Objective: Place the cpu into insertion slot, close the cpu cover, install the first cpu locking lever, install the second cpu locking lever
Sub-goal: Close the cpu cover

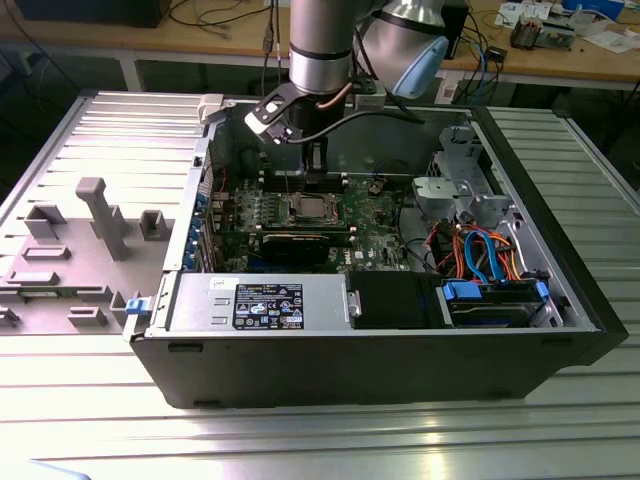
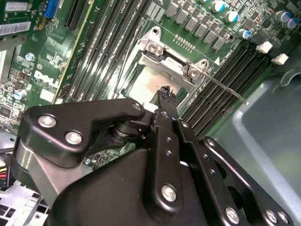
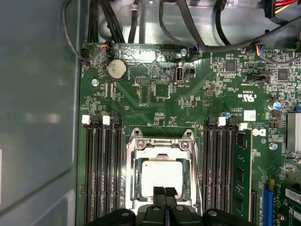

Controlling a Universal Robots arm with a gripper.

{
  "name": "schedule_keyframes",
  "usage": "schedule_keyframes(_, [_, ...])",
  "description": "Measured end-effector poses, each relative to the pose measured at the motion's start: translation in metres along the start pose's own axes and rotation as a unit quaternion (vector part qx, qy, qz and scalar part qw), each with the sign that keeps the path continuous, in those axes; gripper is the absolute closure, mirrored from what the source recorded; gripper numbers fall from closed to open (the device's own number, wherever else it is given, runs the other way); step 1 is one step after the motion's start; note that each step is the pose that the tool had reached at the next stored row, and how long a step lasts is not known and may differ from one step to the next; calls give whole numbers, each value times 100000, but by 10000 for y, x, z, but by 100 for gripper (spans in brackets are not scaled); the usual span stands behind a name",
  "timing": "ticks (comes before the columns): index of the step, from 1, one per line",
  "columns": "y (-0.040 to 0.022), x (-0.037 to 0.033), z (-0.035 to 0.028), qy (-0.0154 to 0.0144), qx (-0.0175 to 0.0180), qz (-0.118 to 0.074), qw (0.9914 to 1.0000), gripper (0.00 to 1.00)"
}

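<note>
Jaws of black metal, pressed together on nothing, hang close over the square metal-rimmed insertion slot (image 3: 137, 183) on the green motherboard (image 3: 155, 103). We see the flat silvery-grey square cpu (image 3: 162, 174) lying in that slot, the thin silvery metal cpu cover (image 3: 162, 146) framing it, and a thin metal lever (image 2: 225, 88) jutting beside the slot.

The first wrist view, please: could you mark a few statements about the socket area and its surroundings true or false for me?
1. A chip lies in the socket. True.
2. The gripper carries the chip. False: it is shut on nothing, at the chip's edge.
3. A coin battery sits on the green board. True.
4. The computer case is closed up. False: in the exterior view it lies open, its inside showing.
</note>
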State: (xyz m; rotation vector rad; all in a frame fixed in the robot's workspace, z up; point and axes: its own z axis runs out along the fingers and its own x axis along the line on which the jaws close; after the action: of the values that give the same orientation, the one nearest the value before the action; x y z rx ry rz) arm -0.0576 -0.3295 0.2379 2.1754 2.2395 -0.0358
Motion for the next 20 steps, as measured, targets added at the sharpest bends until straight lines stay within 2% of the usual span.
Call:
schedule_keyframes(9, [-94,7,129,1,0,-38,100000,89])
schedule_keyframes(15, [-191,12,223,1,2,-46,100000,89])
schedule_keyframes(20, [-213,14,284,-4,1,-63,100000,89])
